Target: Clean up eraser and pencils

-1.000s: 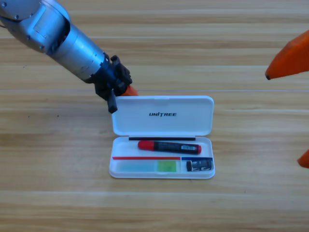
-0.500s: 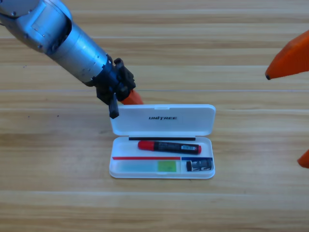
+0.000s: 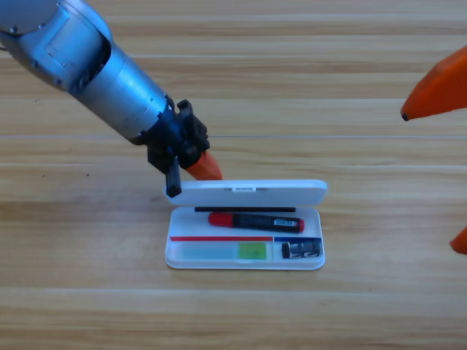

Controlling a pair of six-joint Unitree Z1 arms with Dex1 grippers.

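eraser [image 3: 301,250], pencils [image 3: 255,221] in case [image 3: 175,257]

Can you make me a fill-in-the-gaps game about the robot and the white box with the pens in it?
1. The left end effector is pushing the case's ____ from behind.
2. In the white case, the eraser lies to the ____ of the green rectangular piece.
3. The black pencil has a ____ cap.
4. The right end effector waits at the picture's ____ edge.

Missing words: lid; right; red; right
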